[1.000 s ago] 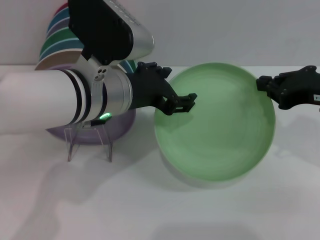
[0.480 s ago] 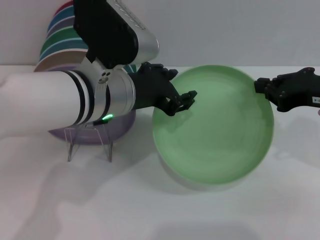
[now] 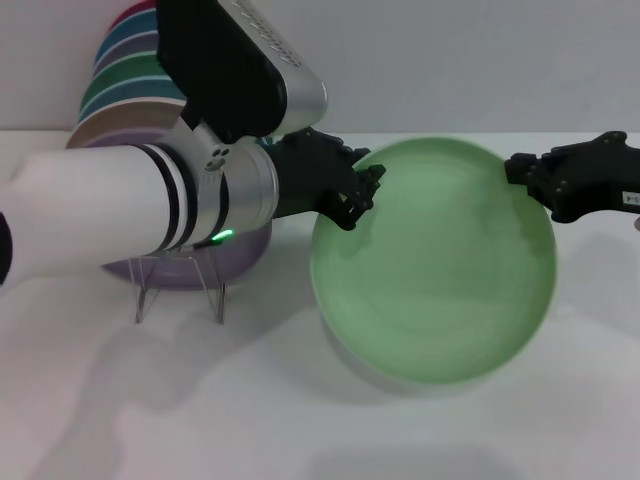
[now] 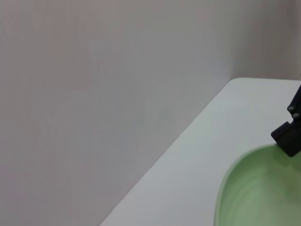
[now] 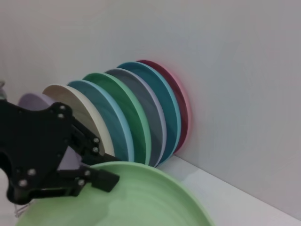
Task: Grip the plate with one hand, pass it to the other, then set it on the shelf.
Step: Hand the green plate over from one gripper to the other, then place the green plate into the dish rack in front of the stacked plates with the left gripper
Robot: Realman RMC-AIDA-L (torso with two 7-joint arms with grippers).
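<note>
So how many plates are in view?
8: the round pale mint-green plate at centre, a lilac plate in the clear rack, six coloured plates leaning by the wall; others may be hidden.

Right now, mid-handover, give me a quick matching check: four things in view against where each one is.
Things:
1. pale green plate
2. left gripper
3. right gripper
4. lilac plate

Places:
A. at the pale plate's rim on the robot's right
B. standing in the clear rack
C. held above the table between both grippers
D. at the pale plate's rim on the robot's left

Pairs: 1-C, 2-D, 3-A, 4-B
</note>
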